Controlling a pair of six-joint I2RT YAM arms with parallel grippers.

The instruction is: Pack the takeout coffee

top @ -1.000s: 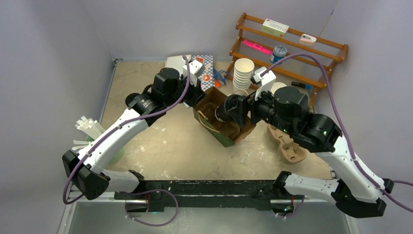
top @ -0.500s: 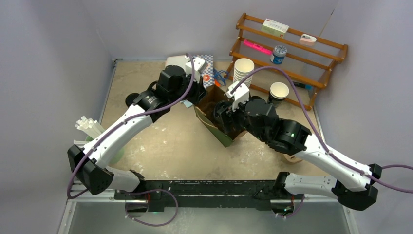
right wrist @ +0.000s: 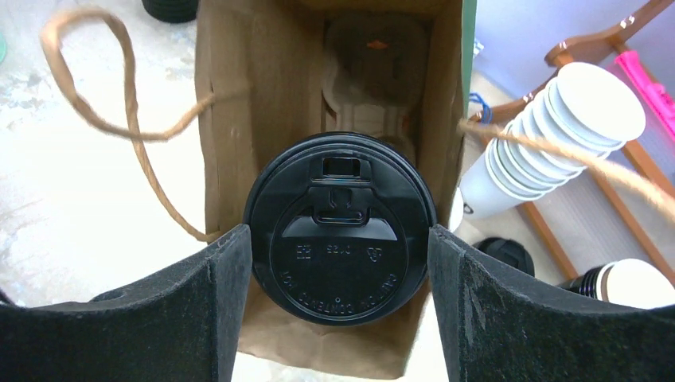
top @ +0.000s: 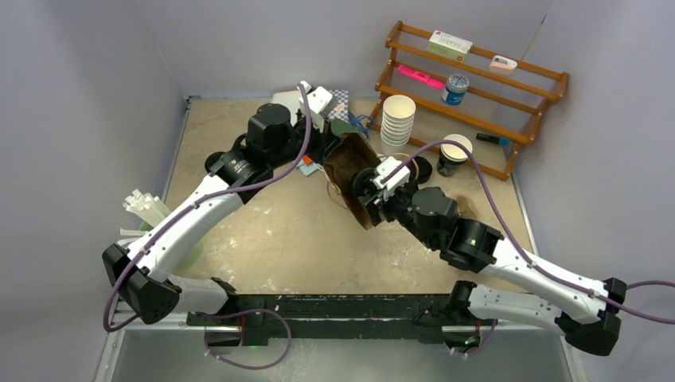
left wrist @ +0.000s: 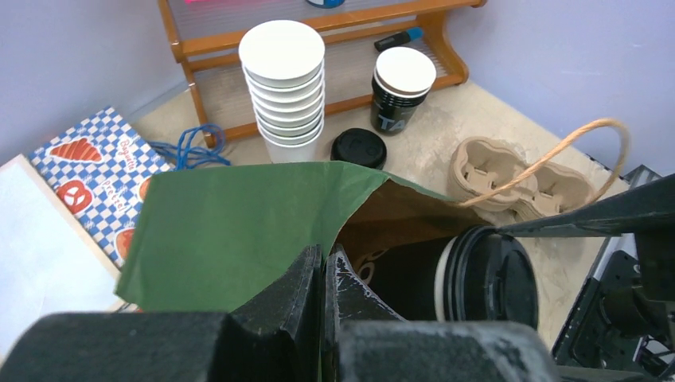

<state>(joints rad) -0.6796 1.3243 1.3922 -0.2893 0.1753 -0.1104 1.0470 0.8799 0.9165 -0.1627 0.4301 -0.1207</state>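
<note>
The takeout coffee is a dark cup with a black lid, and my right gripper is shut on it, one finger on each side of the lid. It hangs at the open mouth of a paper bag, green outside and brown inside. A cardboard cup carrier lies deep in the bag. My left gripper is shut on the bag's green edge, holding the mouth up. From the left wrist the coffee shows just inside the bag. From above, the bag lies tipped between my left gripper and right gripper.
A stack of white cups, a loose black lid and an open dark cup stand before the wooden rack. A second cardboard carrier lies right of the bag. Straws stand at the left, a checkered box behind the bag.
My right arm has come down, bringing the coffee to the bag's mouth. The left gripper has drawn the bag's edge back, tipping the bag open towards the right arm.
</note>
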